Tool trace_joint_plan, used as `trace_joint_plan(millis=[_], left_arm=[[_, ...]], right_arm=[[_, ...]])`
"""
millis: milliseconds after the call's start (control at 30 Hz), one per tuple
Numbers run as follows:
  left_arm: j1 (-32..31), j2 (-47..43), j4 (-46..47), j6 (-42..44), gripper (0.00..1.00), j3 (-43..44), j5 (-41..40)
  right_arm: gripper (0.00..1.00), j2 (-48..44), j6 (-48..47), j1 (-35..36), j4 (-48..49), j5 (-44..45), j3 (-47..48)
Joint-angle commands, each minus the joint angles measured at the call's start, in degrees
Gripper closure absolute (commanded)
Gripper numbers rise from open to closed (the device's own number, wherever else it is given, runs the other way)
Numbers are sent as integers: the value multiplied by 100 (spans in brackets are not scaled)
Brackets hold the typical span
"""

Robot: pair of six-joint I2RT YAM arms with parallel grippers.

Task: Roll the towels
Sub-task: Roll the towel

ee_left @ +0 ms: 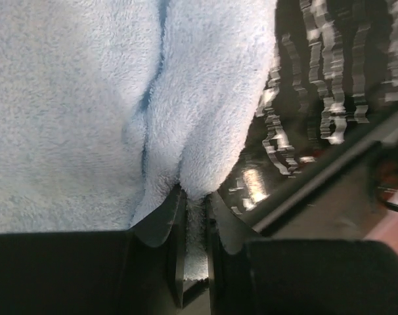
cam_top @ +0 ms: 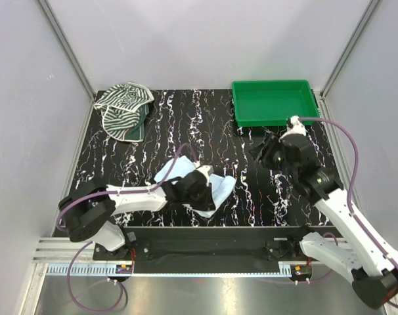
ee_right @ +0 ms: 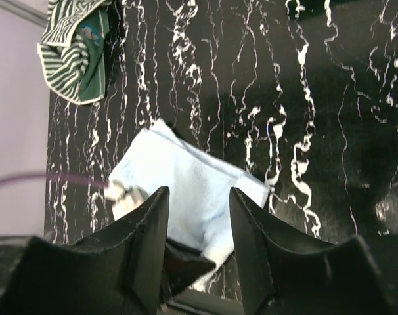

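**Left arm pinches the blue towel, right stands off**

Top view: pale blue towel (cam_top: pixel 222 187) at the table's (cam_top: pixel 205 125) near edge, left gripper (cam_top: pixel 205 193) on it. The striped towel (cam_top: pixel 123 110) is bunched in the far-left corner.

Left wrist: jaws clamped on a blue fold.

Right wrist: right gripper (ee_right: pixel 198 197) empty, jaws apart.

Rolling looks barely begun; next, turn that edge over.

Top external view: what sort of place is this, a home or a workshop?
Probably a robot test cell in a lab. Plain walls and metal frame posts enclose the black marbled table, and two arms are bolted to a rail at its near edge.
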Motion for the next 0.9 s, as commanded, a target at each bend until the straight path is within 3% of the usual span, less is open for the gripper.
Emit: trace_joint_plan(millis=[0, 167, 367, 633, 767, 867], left_arm=[[465, -317, 2203, -702, 100, -654, 1872], [1045, -221, 3356, -1546, 100, -1261, 2665], [1643, -142, 5103, -2890, 100, -2245, 3113], [2162, 42, 5186, -3427, 100, -2747, 3228], [2276, 340, 4826, -3244, 100, -2660, 3263], [2355, 639, 5070, -3296, 100, -2695, 3324]], right_arm=[[52, -390, 153, 14, -80, -388, -467], [53, -575, 329, 14, 324, -1143, -1003], [57, -496, 891, 14, 1747, -2163, -1908], [63, 381, 1410, 417, 3865, -2647, -2594], [64, 1041, 1638, 778, 4788, -2630, -2744], [66, 1630, 1718, 893, 5387, -2639, -2788]])
